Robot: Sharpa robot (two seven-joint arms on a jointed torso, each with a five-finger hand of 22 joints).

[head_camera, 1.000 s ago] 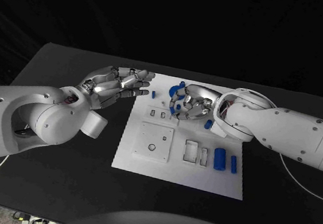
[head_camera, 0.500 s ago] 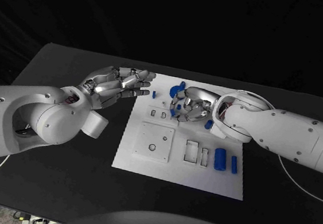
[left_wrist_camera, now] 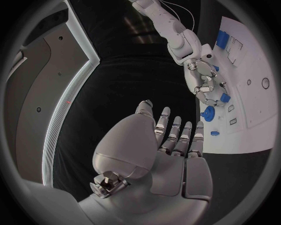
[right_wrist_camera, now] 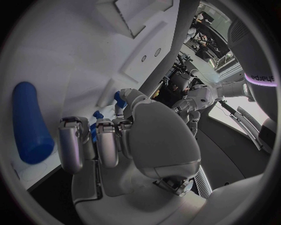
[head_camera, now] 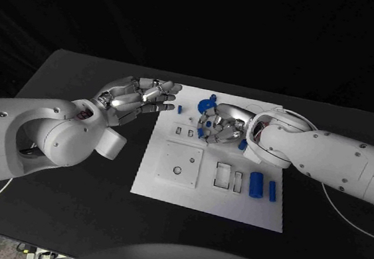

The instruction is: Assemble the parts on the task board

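The right robot hand is curled low over the far end of the white rectangular task board, among several small blue plastic parts; whether it actually grasps one I cannot tell, since its fingers hide the contact. A loose or off-centre pinch there could drop a part or knock its close neighbours askew. A blue plastic cylinder lies on the board nearer the robot than that hand. The left robot hand hovers released, fingers apart, just beside the board's far corner.
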